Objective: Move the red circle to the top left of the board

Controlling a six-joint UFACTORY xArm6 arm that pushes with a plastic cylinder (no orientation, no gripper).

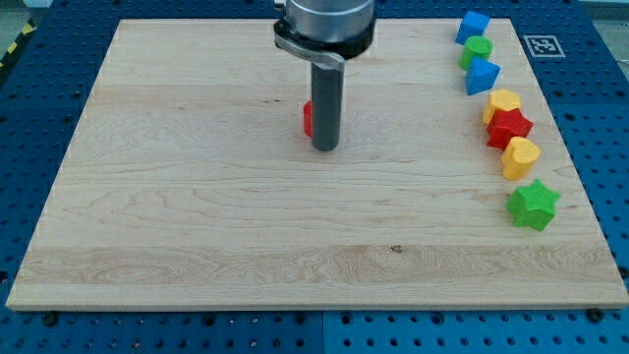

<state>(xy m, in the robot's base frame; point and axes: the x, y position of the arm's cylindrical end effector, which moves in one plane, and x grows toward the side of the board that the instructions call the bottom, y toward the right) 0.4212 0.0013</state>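
The red circle lies near the board's upper middle, mostly hidden behind my rod; only a thin red sliver shows at the rod's left side. My tip rests on the board right against the circle, on its right and slightly toward the view's bottom. The wooden board fills most of the view.
A column of blocks runs down the board's right edge: a blue block, a green circle, a blue block, a yellow block, a red star, a yellow heart, a green star.
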